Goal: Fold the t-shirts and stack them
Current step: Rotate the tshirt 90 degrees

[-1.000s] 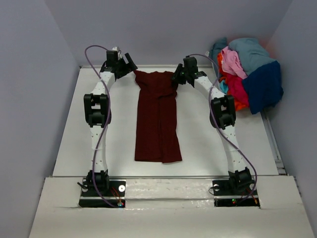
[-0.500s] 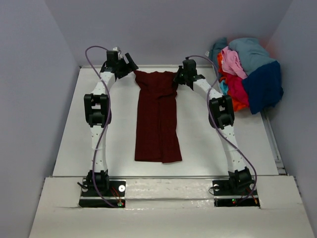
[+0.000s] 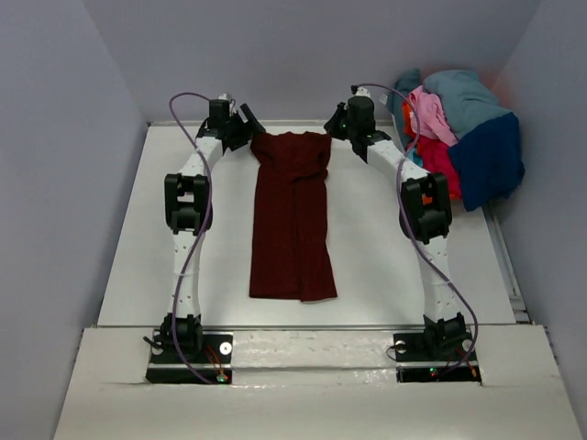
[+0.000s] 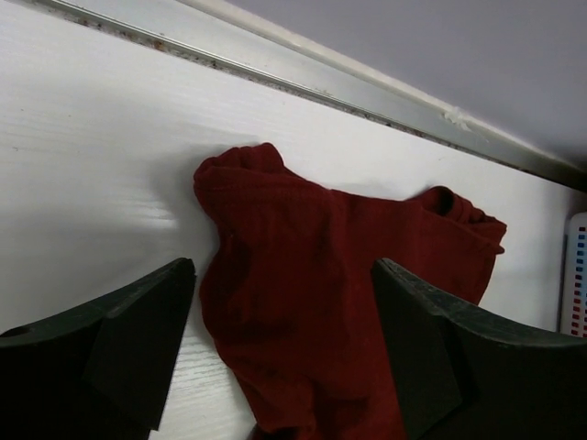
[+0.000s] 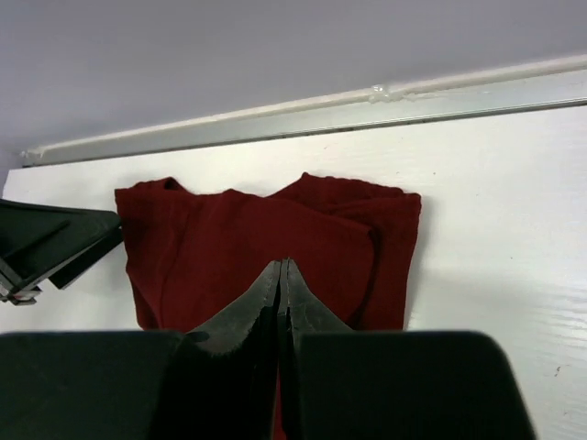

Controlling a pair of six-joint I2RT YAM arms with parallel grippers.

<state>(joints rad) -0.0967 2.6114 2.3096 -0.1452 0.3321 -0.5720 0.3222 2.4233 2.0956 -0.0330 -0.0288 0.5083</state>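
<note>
Risk, near end first: the near hem of the maroon t-shirt (image 3: 292, 220) lay loose on the table (image 3: 138, 257), so I judged that a quick pull from the far end would drag or skew the whole strip instead of folding it. Further up, my left gripper (image 4: 282, 275) was wide open, so a close that was too shallow would probably catch only the top layer of that bunched corner. My right gripper (image 5: 280, 270) was fully closed, fingers pressed together. I couldn't tell if any cloth was pinched. If there was none, a lift would be one-sided and twist the shirt.

Position: the shirt ran as a long narrow strip between my two arms, from near the bases to the far rail (image 5: 367, 105). Its far-left corner sat between and just beyond the left fingers, and its far-right corner was under the right fingertips. The other t-shirts (image 3: 459, 137) were heaped at the far right, well apart.
</note>
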